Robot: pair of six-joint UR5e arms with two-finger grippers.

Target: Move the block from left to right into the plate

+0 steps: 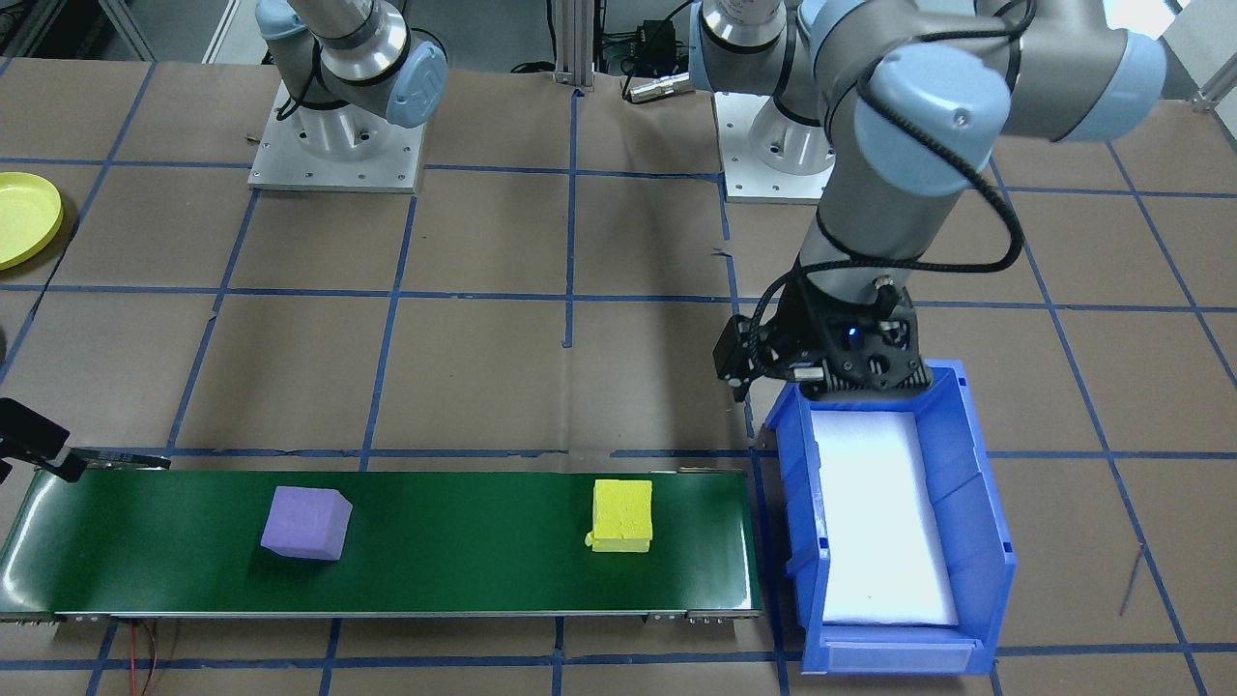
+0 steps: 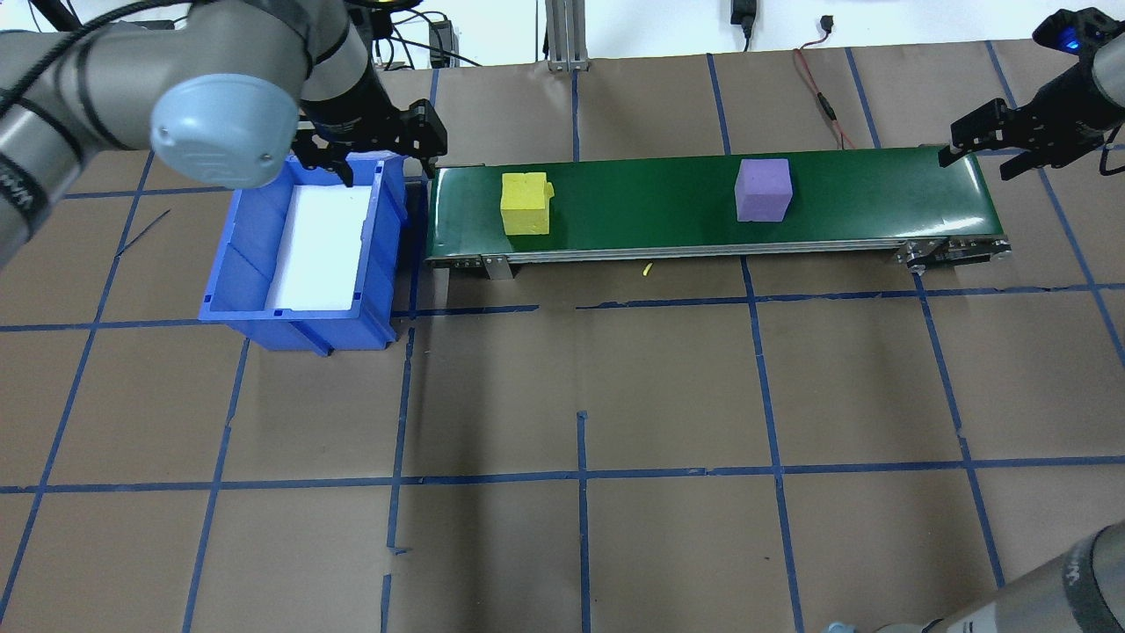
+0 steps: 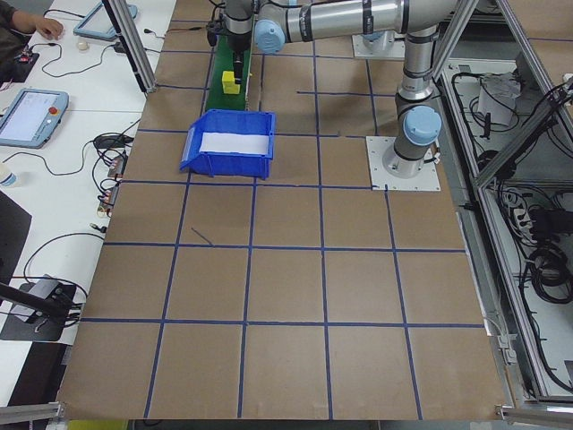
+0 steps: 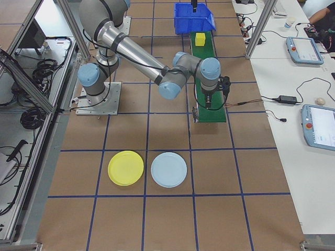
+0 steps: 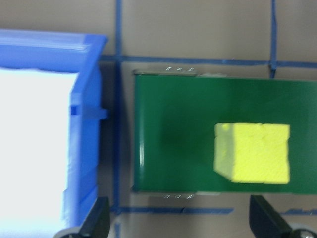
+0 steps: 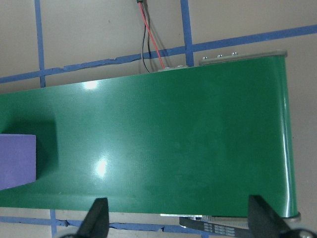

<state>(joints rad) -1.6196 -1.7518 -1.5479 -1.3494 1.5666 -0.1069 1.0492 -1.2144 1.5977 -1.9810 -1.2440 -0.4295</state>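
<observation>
a: where are the blocks?

b: both on the green belt [image 2: 703, 207], well apart. in the overhead view the yellow block [image 2: 526, 203] sits toward the belt's 9 o'clock end, the purple block [image 2: 763, 189] more toward 3 o'clock. each lies flat on the belt and nothing touches either one.

a: and the left gripper [image 2: 369, 154]?

b: it hangs over the far end of the blue bin [image 2: 255, 255], at the bin's 12 o'clock in the overhead view. its wrist camera shows two dark fingertips [image 5: 96, 220] spread wide apart at the bottom of the frame with nothing between them — released, empty. the same camera sees the bin's white lining at 9 o'clock and the yellow block at about 3 o'clock on the belt.

a: the right gripper [image 2: 989, 145]?

b: over the belt's other end, at 3 o'clock in the overhead view. its fingers [image 6: 96, 218] are also spread and hold nothing. its camera catches only a slice of the purple block at 9 o'clock.

a: the plate [image 4: 125, 167]?

b: the yellow one lies on the brown table [image 4: 172, 219], well away from the belt, just beside a pale blue plate [image 4: 168, 169] — seen best from the right side camera. in the front-facing view only part of it shows, at the 9 o'clock edge. nothing rests in it.
</observation>
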